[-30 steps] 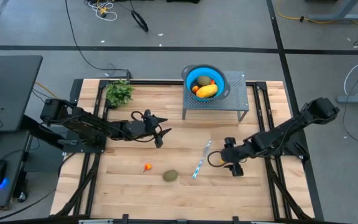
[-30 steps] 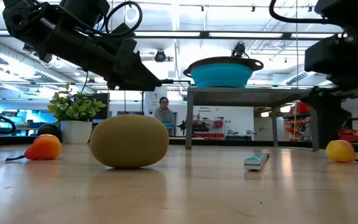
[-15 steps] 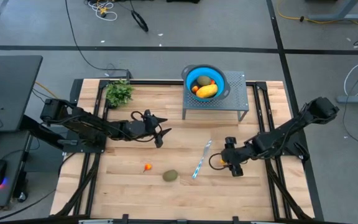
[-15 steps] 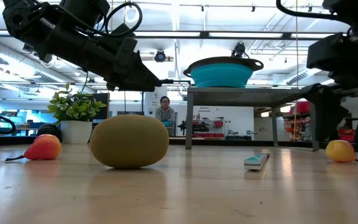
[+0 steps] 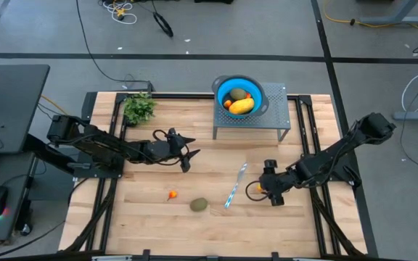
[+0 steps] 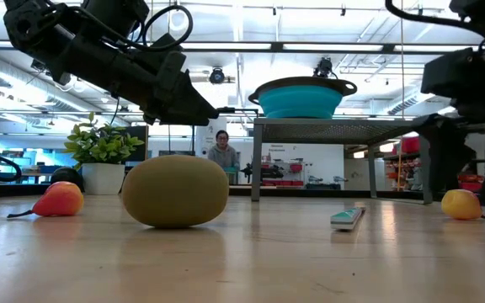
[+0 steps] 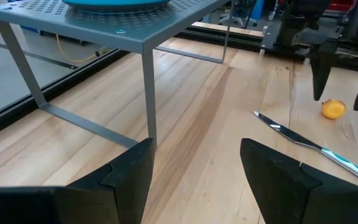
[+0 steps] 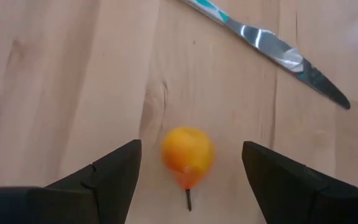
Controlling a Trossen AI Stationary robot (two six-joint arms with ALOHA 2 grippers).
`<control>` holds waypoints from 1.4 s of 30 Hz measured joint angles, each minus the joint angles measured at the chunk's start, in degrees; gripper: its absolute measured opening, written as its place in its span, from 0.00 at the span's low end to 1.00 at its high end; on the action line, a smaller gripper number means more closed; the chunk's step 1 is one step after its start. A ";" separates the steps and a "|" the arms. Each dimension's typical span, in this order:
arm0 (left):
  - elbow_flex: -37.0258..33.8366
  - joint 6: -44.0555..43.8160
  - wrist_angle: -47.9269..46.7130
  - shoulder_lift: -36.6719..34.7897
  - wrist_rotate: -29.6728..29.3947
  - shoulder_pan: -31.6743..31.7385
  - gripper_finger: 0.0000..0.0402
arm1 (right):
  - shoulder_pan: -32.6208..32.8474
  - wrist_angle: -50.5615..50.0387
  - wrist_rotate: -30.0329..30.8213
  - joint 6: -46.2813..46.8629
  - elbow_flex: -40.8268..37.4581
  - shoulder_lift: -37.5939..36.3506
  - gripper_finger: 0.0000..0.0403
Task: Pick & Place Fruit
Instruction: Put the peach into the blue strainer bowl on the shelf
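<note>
A small yellow-orange fruit lies on the table by the knife. My right gripper hovers over it, open, one finger on either side and apart from it; the high view shows the gripper right of the table's middle. An olive-brown kiwi and a tiny orange-red piece rest on the wood near the front edge. The yellow-orange oblong, another kiwi and orange bits sit in the blue bowl. My left gripper waits open above the table's middle left.
The bowl stands on a grey perforated metal stand at the far side. A silver knife with a blue handle lies left of the right gripper. A green potted plant occupies the far left corner. Bare wood spreads between the arms.
My right gripper has drifted a little toward the table's right and near edge above the small yellow-orange fruit, staying open. The fruit and the left arm have kept still.
</note>
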 joint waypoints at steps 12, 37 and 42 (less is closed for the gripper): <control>0.02 -0.55 -0.26 0.00 0.00 0.00 0.62 | 0.02 3.75 1.75 0.77 -2.05 0.04 0.70; 0.04 -1.22 -1.07 0.02 -0.22 -0.01 0.62 | 0.06 5.21 0.94 0.87 -2.08 4.42 0.51; 0.04 -1.23 -1.07 0.02 -0.22 -0.02 0.62 | 0.04 6.13 1.15 0.76 -2.08 4.44 0.41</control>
